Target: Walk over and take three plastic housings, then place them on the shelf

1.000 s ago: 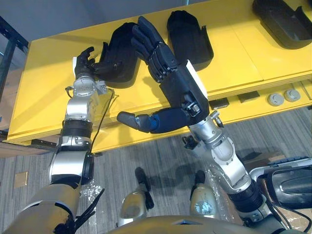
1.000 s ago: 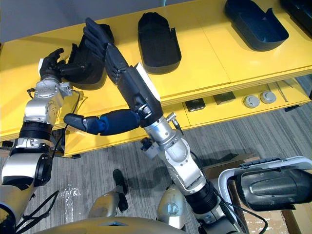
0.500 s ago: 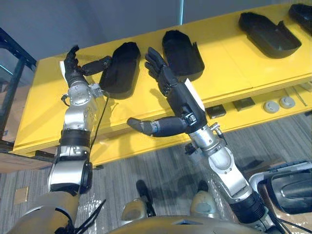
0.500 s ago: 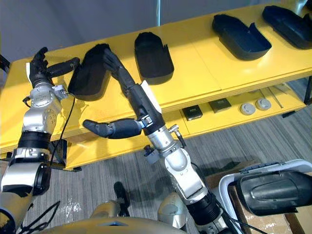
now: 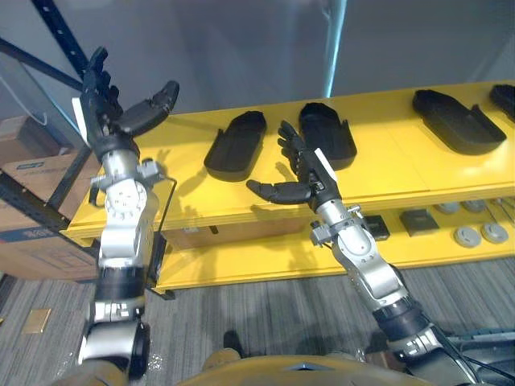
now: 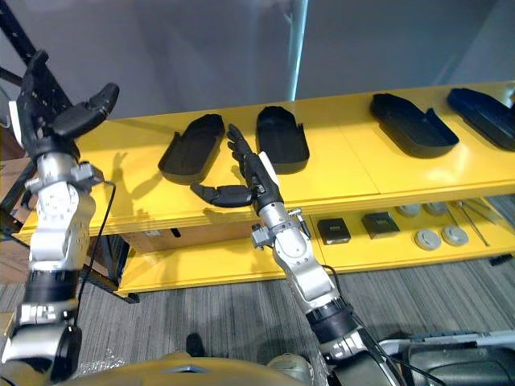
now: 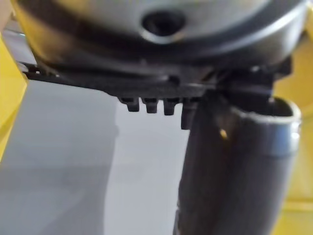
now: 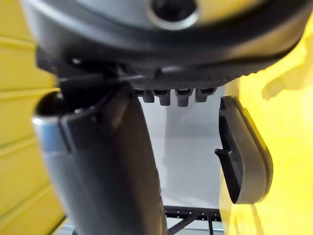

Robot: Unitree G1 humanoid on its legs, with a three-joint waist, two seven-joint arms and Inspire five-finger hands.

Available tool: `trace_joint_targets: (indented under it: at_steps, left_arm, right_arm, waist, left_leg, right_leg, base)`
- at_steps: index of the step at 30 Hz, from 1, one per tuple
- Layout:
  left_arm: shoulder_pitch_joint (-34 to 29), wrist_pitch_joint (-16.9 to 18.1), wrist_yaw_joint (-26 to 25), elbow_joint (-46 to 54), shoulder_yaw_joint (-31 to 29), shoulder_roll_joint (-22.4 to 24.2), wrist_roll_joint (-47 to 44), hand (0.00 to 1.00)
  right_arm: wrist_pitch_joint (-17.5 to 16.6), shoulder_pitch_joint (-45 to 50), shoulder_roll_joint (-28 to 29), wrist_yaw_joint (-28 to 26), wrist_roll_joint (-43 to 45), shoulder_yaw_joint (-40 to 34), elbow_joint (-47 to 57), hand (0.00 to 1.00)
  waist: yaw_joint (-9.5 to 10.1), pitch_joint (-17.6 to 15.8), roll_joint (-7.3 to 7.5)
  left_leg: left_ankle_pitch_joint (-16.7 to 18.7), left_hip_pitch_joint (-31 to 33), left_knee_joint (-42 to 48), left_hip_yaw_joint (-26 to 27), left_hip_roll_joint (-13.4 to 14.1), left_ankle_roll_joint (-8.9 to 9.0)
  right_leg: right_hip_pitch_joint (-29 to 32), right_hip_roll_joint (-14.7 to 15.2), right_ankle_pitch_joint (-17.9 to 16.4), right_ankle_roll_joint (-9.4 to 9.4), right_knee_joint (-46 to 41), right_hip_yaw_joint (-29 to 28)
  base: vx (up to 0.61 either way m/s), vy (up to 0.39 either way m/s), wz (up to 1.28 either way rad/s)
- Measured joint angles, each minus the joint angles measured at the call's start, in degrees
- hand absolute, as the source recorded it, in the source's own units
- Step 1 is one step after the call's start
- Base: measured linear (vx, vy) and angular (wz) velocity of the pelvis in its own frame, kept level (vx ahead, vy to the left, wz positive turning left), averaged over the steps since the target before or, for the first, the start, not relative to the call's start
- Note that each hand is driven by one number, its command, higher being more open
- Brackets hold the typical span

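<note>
Several black plastic housings lie on the yellow shelf top (image 5: 386,173): one at the left (image 5: 235,145), one beside it (image 5: 327,135), one further right (image 5: 459,121). My right hand (image 5: 298,165) hovers open over the shelf between the two left housings, thumb stretched sideways, holding nothing. Past its thumb (image 8: 107,166), the right wrist view shows one housing (image 8: 242,152) edge-on. My left hand (image 5: 113,104) is raised high at the left, clear of the shelf, open and empty.
The lower yellow shelf (image 5: 241,265) carries small black squares (image 5: 418,221) and grey discs (image 5: 475,235) at the right. A cardboard box (image 5: 32,201) and a dark rack upright (image 5: 48,32) stand at the left. Grey floor lies before the shelf.
The camera has drawn back from the shelf. My left hand has left the left housing and risen high. My right hand has drawn back towards the shelf's front edge.
</note>
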State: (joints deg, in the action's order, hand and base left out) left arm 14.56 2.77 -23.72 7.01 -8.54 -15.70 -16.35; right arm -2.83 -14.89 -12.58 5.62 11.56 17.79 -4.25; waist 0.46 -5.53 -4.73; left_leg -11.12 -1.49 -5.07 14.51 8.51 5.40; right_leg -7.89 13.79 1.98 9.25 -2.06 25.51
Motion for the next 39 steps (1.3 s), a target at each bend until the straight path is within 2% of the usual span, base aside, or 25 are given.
trace_joint_targets:
  at_steps: [2, 4, 6, 8, 9, 12, 17, 19, 23, 31, 33, 39]
  left_arm:
    - [-6.3, -0.3, 2.9, 0.5, 0.1, 2.7, 3.3, 1.0]
    - [-9.8, -0.3, 4.6, 0.4, 0.0, 3.6, 3.3, 1.0]
    - [-14.4, -0.3, 8.6, 0.4, 0.0, 4.2, 3.1, 1.0]
    - [-16.6, -0.3, 11.7, 0.9, 0.0, 4.3, 2.8, 1.0]
    - [-18.3, -0.3, 14.3, 1.9, 0.2, 4.8, 2.5, 1.0]
    - [-21.6, -0.2, 17.8, 4.4, 0.8, 5.5, 0.4, 1.0]
    - [-26.6, 1.1, 22.9, 7.2, 2.5, 7.1, -1.0, 1.0]
    - [-26.8, 1.2, 24.8, 7.2, 4.1, 7.8, -2.1, 1.0]
    - [-29.1, 2.1, 25.5, 7.1, 5.7, 8.1, -2.3, 1.0]
    - [-31.5, 2.5, 25.1, 7.1, 8.0, 8.8, -6.4, 1.0]
    - [-32.2, 3.6, 25.0, 6.9, 8.9, 8.6, -6.5, 1.0]
    - [-32.1, 3.9, 24.9, 5.5, 12.9, 7.8, -8.6, 1.0]
  right_arm:
    - [1.3, -3.2, 1.2, 1.9, 0.0, -2.1, -5.8, 1.0]
    - [1.4, -4.6, 1.2, 3.4, 0.0, -2.4, -8.3, 1.0]
    - [1.8, -6.2, 1.3, 5.4, -0.1, -3.4, -10.8, 1.0]
    - [2.2, -8.3, 1.4, 7.0, -1.3, -4.1, -13.0, 1.0]
    - [2.5, -10.6, 1.5, 9.0, -1.9, -5.6, -15.5, 1.0]
    - [3.6, -14.6, 1.5, 11.6, -1.8, -8.2, -19.2, 1.0]
    - [5.4, -19.4, 1.4, 13.5, -1.8, -10.3, -25.3, 1.0]
    - [6.1, -21.6, 1.4, 15.9, -2.0, -11.4, -30.4, 1.0]
    - [6.1, -24.3, 1.4, 18.9, -2.2, -11.7, -34.1, 1.0]
    - [6.1, -31.8, -2.7, 18.8, -2.3, -12.0, -43.1, 1.0]
    - [6.1, -34.4, -3.7, 18.9, -2.3, -12.3, -45.2, 1.0]
    - [6.2, -40.1, -6.0, 19.8, -2.3, -14.3, -47.7, 1.0]
  waist:
    - [1.49, 0.1, -0.06]
    - [2.68, 0.1, -0.03]
    - [4.3, 0.2, 0.08]
    - [4.9, 0.2, 0.14]
    - [6.01, 0.2, 0.18]
    - [7.4, 0.2, 0.21]
    - [7.82, 0.2, 0.18]
    - [8.99, 0.0, -0.02]
    - [9.43, -0.7, -0.43]
    - [10.63, -3.2, -2.0]
    - [11.12, -4.4, -2.48]
    - [12.35, -6.3, -2.98]
  left_leg:
    - [-0.2, 0.0, 0.0, -1.7, -0.2, 0.18]
    - [-0.2, 0.1, 0.0, -2.5, -0.2, 0.37]
    - [-0.5, 0.4, 0.0, -3.9, -0.3, 0.47]
    - [-0.8, 0.9, 0.0, -4.8, -0.3, 0.46]
    - [-1.0, 1.3, 0.0, -5.4, -0.3, 0.49]
    - [-1.1, 1.4, 0.0, -5.7, -0.4, 0.45]
    - [-1.5, 2.4, 0.0, -7.1, -0.7, 0.29]
    - [-1.5, 2.6, 0.0, -7.3, -0.9, 0.24]
    - [-1.7, 3.2, 0.0, -8.0, -1.1, 0.19]
    - [-1.8, 4.2, 0.1, -9.9, -1.8, 0.12]
    - [-1.8, 4.2, 0.0, -10.3, -1.9, 0.13]
    - [-1.8, 5.1, 0.2, -11.4, -1.9, 0.18]
  right_leg:
    - [-1.6, -0.2, -0.1, -0.19, 1.0, 1.9]
    - [-2.3, -0.5, -0.1, -0.2, 1.4, 2.7]
    - [-3.3, -0.8, 0.0, -0.22, 2.1, 4.1]
    - [-3.5, -0.9, 0.0, -0.25, 2.2, 5.0]
    - [-3.5, -1.0, 0.1, -0.3, 2.2, 5.6]
    - [-3.7, -1.0, 0.1, -0.28, 2.3, 5.8]
    - [-3.7, -1.1, 0.1, -0.25, 2.3, 7.2]
    - [-3.7, -1.0, 0.2, -0.19, 2.4, 7.4]
    - [-3.7, -1.0, 0.2, -0.15, 2.6, 8.2]
    - [-4.0, -0.7, 0.2, -0.1, 2.3, 10.1]
    - [-4.2, -0.6, 0.2, -0.03, 2.4, 10.5]
    - [-4.2, -0.9, 0.3, 0.14, 2.9, 11.4]
  base:
    - [-0.03, -0.012, 0.37]
    - [-0.03, -0.005, 0.25]
    - [-0.02, -0.014, 0.29]
    - [-0.03, -0.009, 0.27]
    - [-0.03, -0.003, 0.22]
    - [-0.02, 0.003, 0.08]
    - [-0.02, 0.003, 0.14]
    - [-0.02, 0.008, 0.07]
    - [-0.01, 0.003, 0.09]
    - [-0.01, 0.0, 0.11]
    - [0.0, 0.001, 0.07]
    - [-0.01, -0.012, 0.08]
